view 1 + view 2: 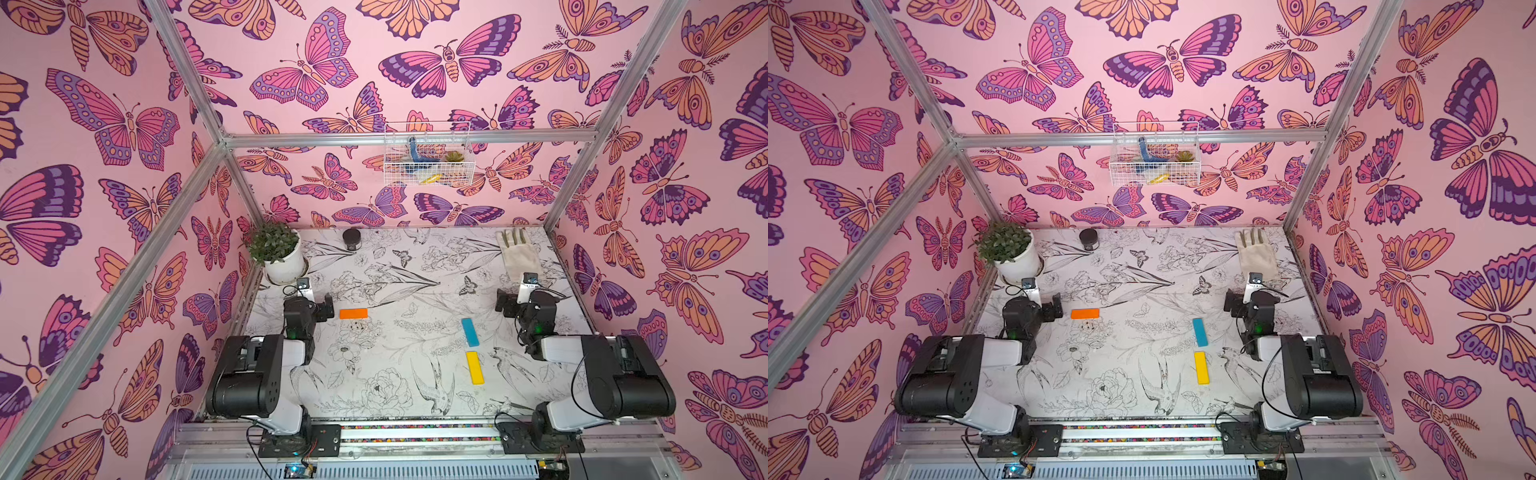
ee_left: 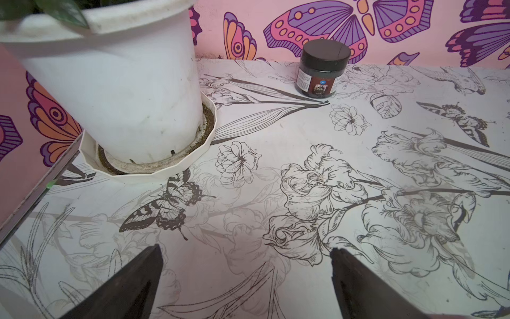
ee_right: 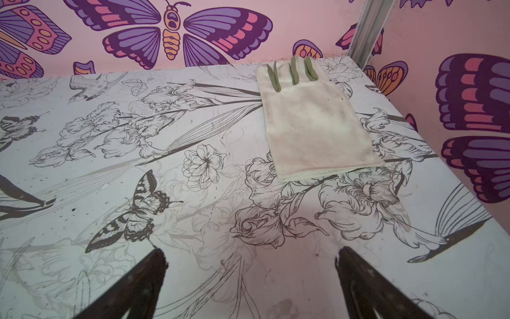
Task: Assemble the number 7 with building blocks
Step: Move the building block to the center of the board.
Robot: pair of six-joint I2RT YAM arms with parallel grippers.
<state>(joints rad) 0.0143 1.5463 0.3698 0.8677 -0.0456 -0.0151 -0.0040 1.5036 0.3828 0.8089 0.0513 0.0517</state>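
- Since all three bars lie apart on the table, nothing is assembled yet. I judge the first pick to be the step in hand.
- Orange bar: left of centre in both top views, lying level across the frame, just beside the left claw.
- Blue bar: right of centre, nearly upright in the frame, its top leaning slightly left.
- Yellow bar: just below the blue bar, almost end to end with it, a small gap between them.
- Left claw: jaws wide apart, nothing between them. Right claw: likewise wide and empty, at the right of the frame near the glove.
- Doing it well, by my reckoning:
  - Take the orange bar with the left claw, jaws across its short width.
  - Descend straight, with the fingertips close to the table, since the bar is thin.
  - Lay it level as the top stroke, meeting the blue bar's upper end.
  - Then ease blue and yellow into one slant.
- Bars: flat, rectangular, equal in size, matte, plain. They will likely slide on the smooth top.
- Table: white, with black line drawings of flowers and birds.
- Upper part of the frame: white pot at left, dark jar, cloth glove at right. All are well apart from the bars.
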